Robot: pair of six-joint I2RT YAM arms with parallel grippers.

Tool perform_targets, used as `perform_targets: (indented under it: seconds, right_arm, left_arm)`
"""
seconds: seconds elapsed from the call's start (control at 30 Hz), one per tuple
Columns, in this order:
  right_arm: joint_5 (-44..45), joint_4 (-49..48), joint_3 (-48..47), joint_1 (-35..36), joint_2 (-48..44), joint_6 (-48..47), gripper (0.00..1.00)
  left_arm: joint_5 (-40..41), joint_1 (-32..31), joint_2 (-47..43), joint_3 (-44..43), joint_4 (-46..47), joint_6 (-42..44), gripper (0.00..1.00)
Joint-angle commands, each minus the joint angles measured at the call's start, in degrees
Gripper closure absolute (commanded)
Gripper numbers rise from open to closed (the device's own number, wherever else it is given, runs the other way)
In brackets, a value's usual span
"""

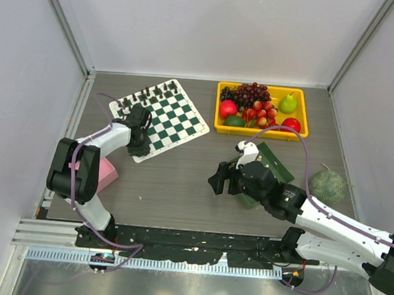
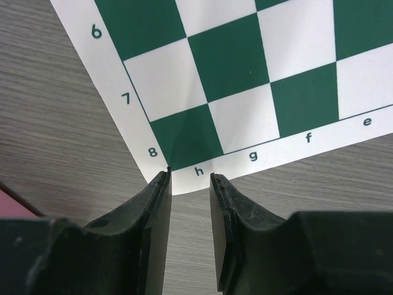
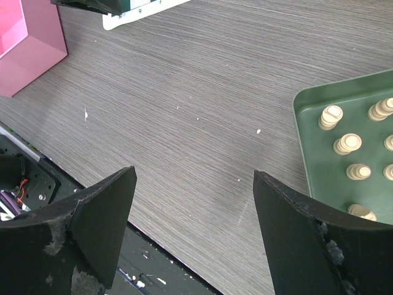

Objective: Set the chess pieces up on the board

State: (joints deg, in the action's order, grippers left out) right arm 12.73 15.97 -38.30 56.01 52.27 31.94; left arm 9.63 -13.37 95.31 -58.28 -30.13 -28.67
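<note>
The board (image 2: pixel 258 117) has coordinates printed on its white border: the numbers 6, 7 and 8 along one edge, and the letters h, g, f, e along the adjoining edge.

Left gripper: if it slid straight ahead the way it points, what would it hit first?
The board, at its h8 corner. The left gripper sits right at that white border; whether it touches is unclear.

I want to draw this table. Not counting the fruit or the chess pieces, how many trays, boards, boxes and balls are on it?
Trays: 2 (yellow tray, dark green tray)
Chessboard: 1
Pink box: 1
Round green ball: 1
Total: 5
</note>
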Motion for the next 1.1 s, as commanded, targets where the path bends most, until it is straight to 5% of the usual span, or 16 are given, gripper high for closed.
perform_targets:
  seconds: [0.0,0.8,0.87,1.07]
  right_arm:
    - [0.2,-0.8,-1.3,-0.1,-0.6,-0.7,0.16]
    - [-2.3,-4.0,-0.8,0.0,1.9,-0.5,0.17]
    - [-2.3,-4.4,-0.8,-0.2,2.5,-0.7,0.17]
    - [-0.9,-4.3,-4.6,-0.1,9.1,-2.6,0.19]
  left_arm:
    - [-0.1,0.2,-0.8,-0.8,-1.9,-1.4,0.62]
    - [-1.3,0.3,4.4,-8.2,-11.0,0.8,0.67]
    - [-1.0,0.3,2.7,-6.3,-8.9,-0.1,0.78]
    - [-2.8,0.2,-8.4,-1.3,-4.7,-0.4,0.69]
